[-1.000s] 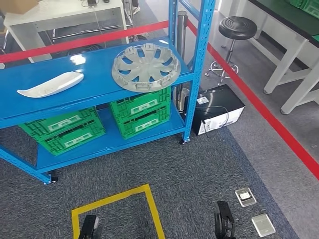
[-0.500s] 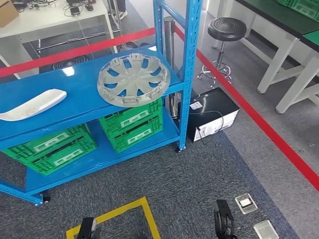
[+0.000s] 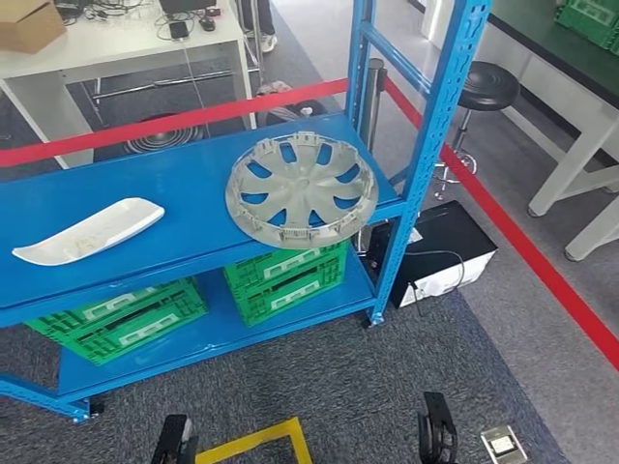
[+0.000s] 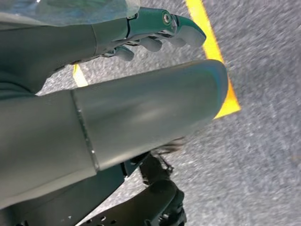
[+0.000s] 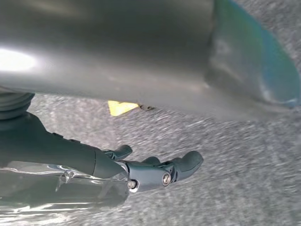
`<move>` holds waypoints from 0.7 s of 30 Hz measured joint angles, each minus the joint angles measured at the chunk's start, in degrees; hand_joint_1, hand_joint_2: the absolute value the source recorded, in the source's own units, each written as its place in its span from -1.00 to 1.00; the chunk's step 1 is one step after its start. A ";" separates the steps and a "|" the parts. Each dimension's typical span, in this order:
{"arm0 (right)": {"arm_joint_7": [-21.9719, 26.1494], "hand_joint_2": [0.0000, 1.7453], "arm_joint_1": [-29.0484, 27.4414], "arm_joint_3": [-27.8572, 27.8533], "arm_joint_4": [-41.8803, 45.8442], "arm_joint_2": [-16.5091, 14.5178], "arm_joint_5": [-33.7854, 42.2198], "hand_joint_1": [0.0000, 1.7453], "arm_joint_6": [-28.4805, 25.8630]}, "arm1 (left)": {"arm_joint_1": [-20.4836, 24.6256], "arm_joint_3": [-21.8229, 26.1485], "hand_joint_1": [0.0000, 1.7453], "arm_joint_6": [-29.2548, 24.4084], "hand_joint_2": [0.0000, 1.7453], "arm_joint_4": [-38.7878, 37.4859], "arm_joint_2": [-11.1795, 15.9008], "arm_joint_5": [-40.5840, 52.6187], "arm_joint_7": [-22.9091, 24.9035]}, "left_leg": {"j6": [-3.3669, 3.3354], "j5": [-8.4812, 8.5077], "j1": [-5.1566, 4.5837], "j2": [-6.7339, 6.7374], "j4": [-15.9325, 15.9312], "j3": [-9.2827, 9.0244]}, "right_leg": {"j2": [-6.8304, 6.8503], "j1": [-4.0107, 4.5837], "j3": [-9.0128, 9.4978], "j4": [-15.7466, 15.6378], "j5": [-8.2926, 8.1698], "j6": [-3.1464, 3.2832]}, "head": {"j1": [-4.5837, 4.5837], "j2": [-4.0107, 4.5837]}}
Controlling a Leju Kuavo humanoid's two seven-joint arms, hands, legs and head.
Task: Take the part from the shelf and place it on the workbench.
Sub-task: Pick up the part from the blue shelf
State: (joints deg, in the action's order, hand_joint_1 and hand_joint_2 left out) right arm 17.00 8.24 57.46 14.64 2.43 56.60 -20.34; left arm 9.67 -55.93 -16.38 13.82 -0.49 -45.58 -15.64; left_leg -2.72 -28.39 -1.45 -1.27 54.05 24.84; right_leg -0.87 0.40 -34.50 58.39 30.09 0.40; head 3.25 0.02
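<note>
A grey wheel cover (image 3: 302, 188) lies flat on the blue shelf (image 3: 167, 184), near its right post. A white curved panel (image 3: 87, 230) lies at the shelf's left. My left hand (image 3: 174, 443) hangs low at the bottom edge of the head view, over the carpet; in its wrist view the left hand (image 4: 142, 94) has its fingers (image 4: 170, 26) stretched out and holds nothing. My right hand (image 3: 435, 435) also hangs low, well short of the shelf; the right wrist view shows this right hand (image 5: 149, 117) with straight fingers (image 5: 167, 172) and nothing held.
Green crates (image 3: 284, 280) sit on the lower shelf. A black and white box (image 3: 438, 256) lies right of the shelf post (image 3: 430, 145). A red barrier belt, a black stool (image 3: 489, 87), white tables (image 3: 576, 106) and yellow floor tape (image 3: 255, 440) surround the spot.
The whole picture has shifted: the camera moved, and the shelf now appears nearer and further right. Both hands still hang low, empty.
</note>
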 joint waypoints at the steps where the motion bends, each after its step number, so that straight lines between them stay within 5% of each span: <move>1: 0.23 -1.00 -0.02 -0.01 -0.01 0.13 -0.01 -1.00 0.03 | 0.01 0.00 -1.00 -0.01 -1.00 -0.01 -0.09 -0.01 -0.03 | 0.24 -0.55 -0.01 -0.18 -0.10 -0.53 | -0.24 0.27 0.28 -1.63 -3.55 0.44 | 0.05 0.00; 2: 0.42 -1.00 0.00 -0.01 -0.02 0.25 -0.03 -1.00 0.05 | 0.03 0.00 -1.00 -0.01 -1.00 -0.01 -0.20 -0.01 -0.08 | 0.51 -0.79 -0.05 -0.36 0.13 -0.88 | -0.47 0.38 0.62 -2.28 -5.25 0.67 | -0.04 0.00; 5: 0.67 -1.00 0.54 -0.02 0.14 0.00 -0.20 -1.00 0.10 | 0.13 -0.01 -1.00 -0.10 -1.00 -0.01 -0.13 -0.02 -0.20 | 1.45 -1.30 -0.25 -0.26 2.17 -0.61 | -0.53 -0.35 2.11 -3.18 -5.74 0.90 | -0.06 0.00; 7: 1.00 -1.00 0.80 -0.03 0.21 -0.15 -0.27 -1.00 0.11 | 0.35 -0.01 -1.00 -0.20 -1.00 -0.01 -0.04 -0.02 -0.29 | 2.59 -3.62 0.24 0.17 7.12 2.24 | -0.40 -0.79 2.64 -3.46 -5.57 1.03 | -0.55 0.00; 10: 2.67 -1.00 0.86 -0.04 0.20 -0.14 -0.59 -1.00 -0.01 | 0.25 0.00 -1.00 -0.43 -1.00 -0.01 0.04 -0.03 -0.68 | 4.03 -7.46 1.51 0.45 16.39 8.95 | -0.21 -1.29 2.93 -3.47 -4.91 0.86 | -1.15 0.00; 12: 3.98 -1.00 1.03 -0.05 0.27 -0.14 -0.79 -1.00 0.02 | 0.05 0.01 -1.00 -0.62 -1.00 -0.01 0.11 -0.21 -1.13 | 4.57 -4.73 2.07 0.55 14.65 9.92 | -0.29 -1.73 3.61 -3.46 -4.31 0.45 | -1.30 0.00; 14: 5.40 -1.00 1.45 -0.09 0.49 -0.13 -1.14 -1.00 0.10 | -0.02 0.05 -1.00 -0.74 -1.00 -0.01 0.15 -0.52 -1.90 | 4.99 1.18 2.38 0.64 6.95 7.99 | -0.39 -2.12 4.59 -3.46 -3.67 -0.16 | -1.51 0.00; 15: 6.14 -1.00 1.79 -0.11 0.61 -0.13 -1.41 -1.00 0.11 | -0.01 0.08 -1.00 -0.77 -1.00 -0.01 0.16 -0.64 -2.30 | 4.94 2.66 2.29 0.74 3.70 7.16 | -0.45 -2.20 4.85 -3.46 -3.45 -0.52 | -1.76 0.00; 18: 7.55 -1.00 2.71 -0.17 1.03 -0.05 -2.07 -1.00 0.19 | -0.08 0.11 -1.00 -0.70 -1.00 -0.01 0.14 -0.80 -3.00 | 3.73 3.49 1.94 0.93 1.19 6.78 | -0.52 -1.98 4.85 -3.39 -2.85 -1.18 | -1.95 0.00; 21: 7.80 -1.00 3.23 -0.34 1.51 0.20 -2.49 -1.00 0.42 | -0.14 0.13 -1.00 -0.58 -1.00 -0.01 0.04 -0.87 -3.26 | 3.64 4.15 2.12 0.79 1.15 6.79 | -0.45 -1.70 5.05 -3.46 -2.68 0.07 | -1.15 0.00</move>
State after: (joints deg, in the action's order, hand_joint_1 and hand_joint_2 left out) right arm 24.80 11.47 57.11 16.16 2.63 54.12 -19.92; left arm 9.53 -55.80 -16.96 13.81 -0.45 -46.45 -18.91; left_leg 0.92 -24.23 0.67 -0.48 55.21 31.63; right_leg -1.32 -1.30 -29.45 54.93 27.41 0.47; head 2.10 0.02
